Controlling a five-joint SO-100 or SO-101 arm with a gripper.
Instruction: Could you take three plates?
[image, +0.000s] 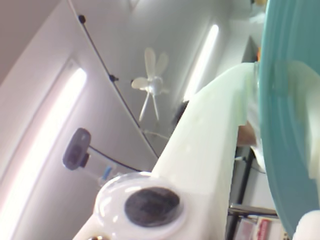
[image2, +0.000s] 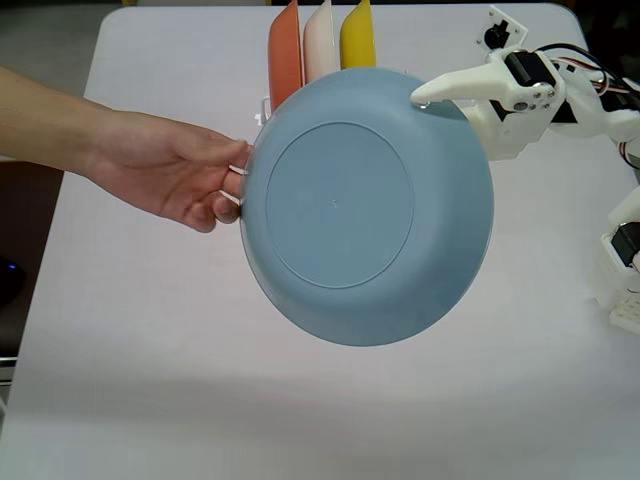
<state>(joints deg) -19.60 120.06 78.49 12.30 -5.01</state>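
Up close in the wrist view, the gripper (image: 255, 95) pinches the rim of the light blue plate (image: 287, 125); a ceiling fan (image: 151, 85) shows beyond; from the fixed view, a person's hand (image2: 170, 175) touches that plate's left edge above the worktop (image2: 150, 380); behind stand the orange plate (image2: 285, 55), cream-white plate (image2: 319, 45) and yellow plate (image2: 357, 38), upright.

**My white robot arm**

I see my arm (image2: 540, 95) is made of smooth white plastic blocks. It has black motor parts and thin red and black wires (image2: 600, 85) on top. The gripper (image2: 425, 97) ends in a long, pointed white finger. One round black disc (image: 151, 206) sits near the wrist camera.
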